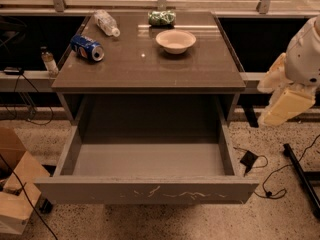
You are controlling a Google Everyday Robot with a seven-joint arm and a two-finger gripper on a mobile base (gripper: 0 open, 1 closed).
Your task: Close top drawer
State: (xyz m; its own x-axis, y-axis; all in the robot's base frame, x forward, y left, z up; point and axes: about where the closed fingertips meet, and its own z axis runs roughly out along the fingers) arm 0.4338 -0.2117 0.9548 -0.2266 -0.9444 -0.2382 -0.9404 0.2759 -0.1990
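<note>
Gripper (283, 102) hangs off the right side of the table (150, 71), well apart from it; it is about half open and closing. The top drawer (145, 191) stands pulled far out of the table's front, scratched panel foremost. On the table sit a bowl (175, 40), a blue can (87, 47) on its side, a plastic bottle (106, 22) lying down and a green packet (162, 17).

Floor (150, 225) before the top drawer (145, 193) is free, a cardboard box (17, 184) crowds its left corner, and the pincer (274, 101) hangs right of the worktop (150, 69), apart.
</note>
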